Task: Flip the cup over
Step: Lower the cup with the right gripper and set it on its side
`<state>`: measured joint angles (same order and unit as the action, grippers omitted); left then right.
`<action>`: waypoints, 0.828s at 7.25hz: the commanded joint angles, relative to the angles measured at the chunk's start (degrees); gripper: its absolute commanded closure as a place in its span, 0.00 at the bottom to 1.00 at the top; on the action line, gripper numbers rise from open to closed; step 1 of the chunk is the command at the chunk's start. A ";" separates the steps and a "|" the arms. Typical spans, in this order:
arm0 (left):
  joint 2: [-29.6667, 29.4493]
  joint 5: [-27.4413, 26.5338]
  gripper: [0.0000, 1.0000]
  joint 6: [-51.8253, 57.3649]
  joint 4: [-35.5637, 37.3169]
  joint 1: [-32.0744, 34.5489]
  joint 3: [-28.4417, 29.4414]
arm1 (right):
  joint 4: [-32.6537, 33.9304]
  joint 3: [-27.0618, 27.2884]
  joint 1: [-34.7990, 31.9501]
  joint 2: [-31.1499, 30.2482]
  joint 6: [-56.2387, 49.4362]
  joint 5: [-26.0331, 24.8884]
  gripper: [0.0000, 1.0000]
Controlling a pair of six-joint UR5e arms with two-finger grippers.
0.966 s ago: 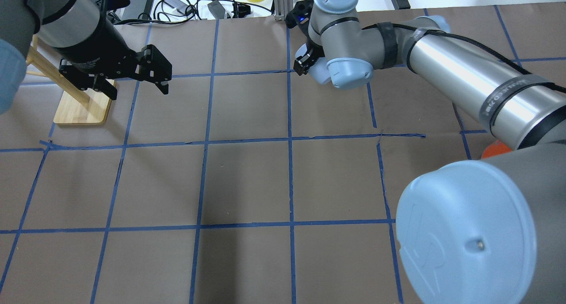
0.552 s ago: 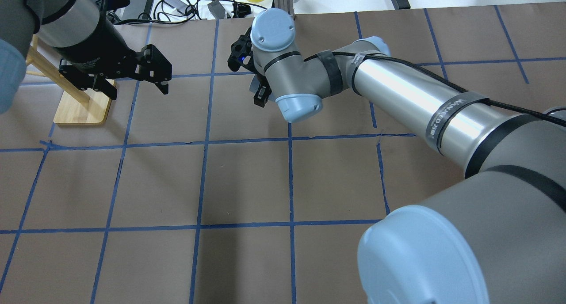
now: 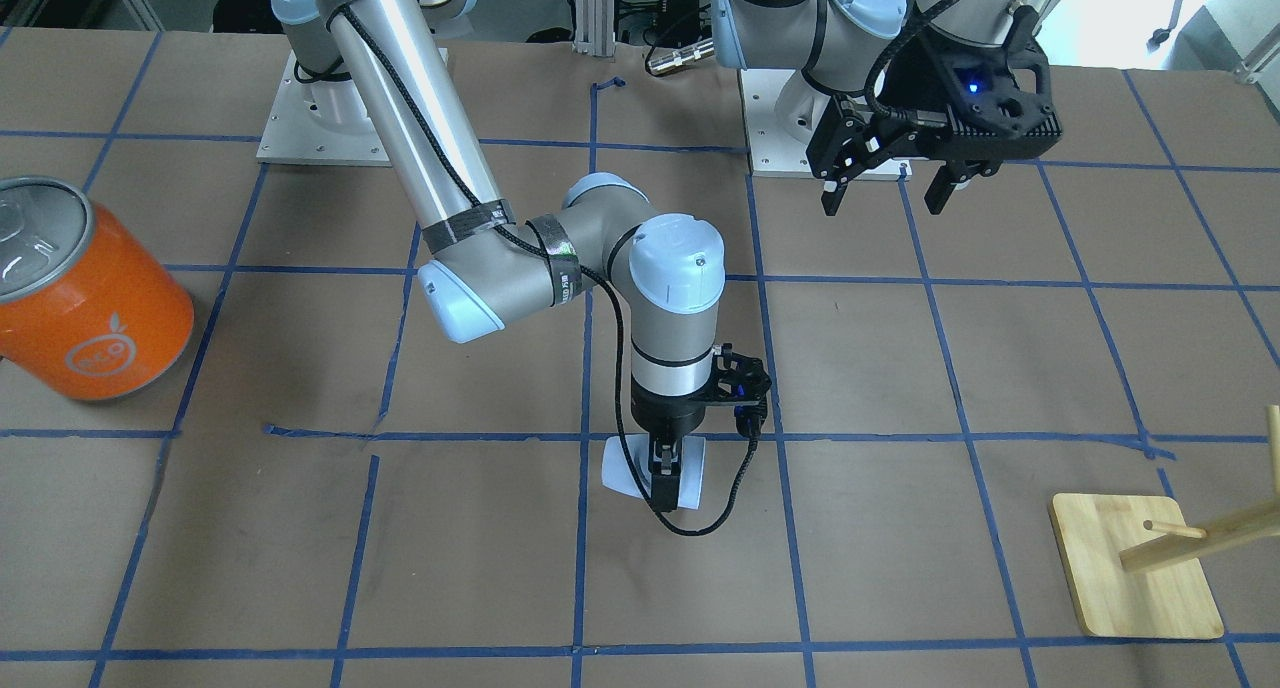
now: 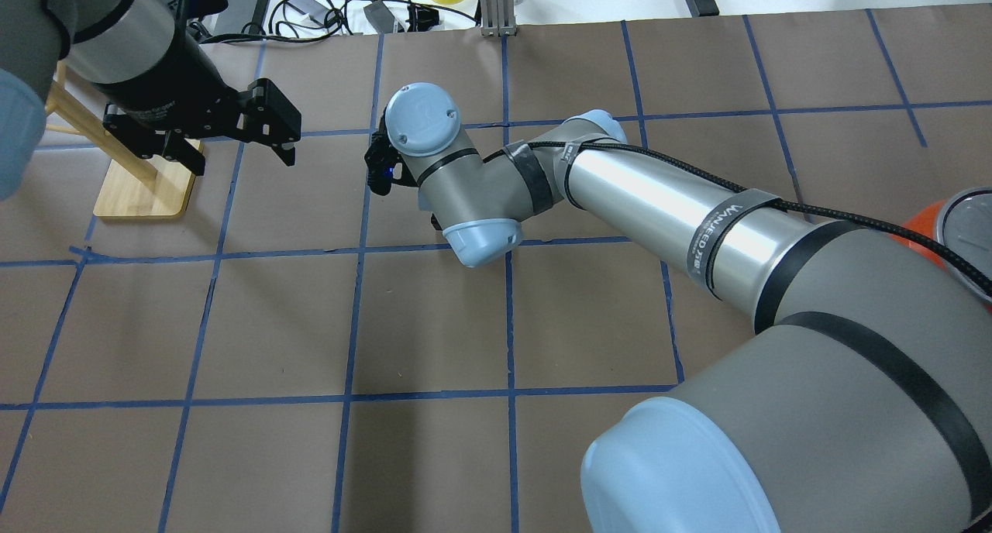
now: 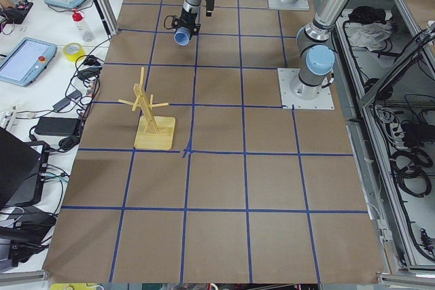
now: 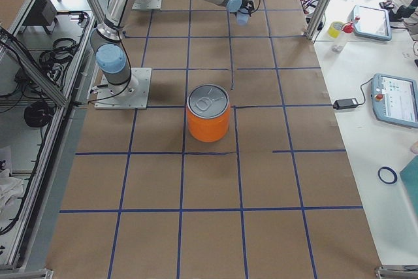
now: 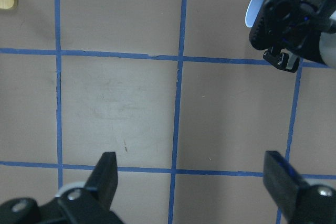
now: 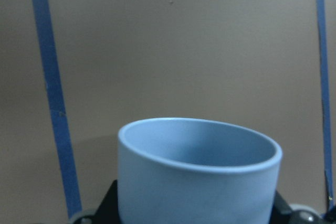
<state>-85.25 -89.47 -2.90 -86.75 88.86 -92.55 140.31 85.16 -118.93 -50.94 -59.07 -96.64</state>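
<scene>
My right gripper (image 3: pixel 665 473) points down at the table's middle and is shut on the cup (image 3: pixel 620 475), a small pale bluish-white tumbler held low over the brown paper. In the right wrist view the cup (image 8: pixel 199 177) fills the lower frame, its light blue inside showing. The cup's mouth also shows in the exterior left view (image 5: pixel 182 35). In the overhead view the right wrist hides the cup and the gripper. My left gripper (image 4: pixel 242 157) hangs open and empty to the cup's left; from its wrist view (image 7: pixel 191 182) the cup's rim (image 7: pixel 254 6) shows at top right.
A big orange can (image 3: pixel 95 308) with a silver top stands on the robot's right side, also in the overhead view (image 4: pixel 942 223). A wooden peg stand (image 4: pixel 143 188) stands under the left arm. Cables and tape lie beyond the table's far edge.
My right arm has swung leftward and slightly nearer in the overhead view, carrying the cup. Its wrist now covers the cup. The left arm has not moved.
</scene>
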 commanded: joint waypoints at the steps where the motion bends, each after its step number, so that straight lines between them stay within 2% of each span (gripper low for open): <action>1: 0.09 0.00 0.00 0.00 0.00 0.00 0.00 | 0.31 1.15 -0.08 0.23 -3.33 -0.04 0.58; 5: 0.09 0.00 0.00 0.00 0.00 0.00 0.00 | 0.40 0.44 -0.08 0.40 -4.81 0.75 0.57; 6: 0.09 0.00 0.00 0.00 0.00 0.00 0.00 | 1.01 0.44 -0.08 0.84 -4.91 1.71 0.44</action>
<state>-85.17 -89.47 -2.90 -86.75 88.86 -92.55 140.84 85.64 -119.01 -50.41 -63.41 -95.70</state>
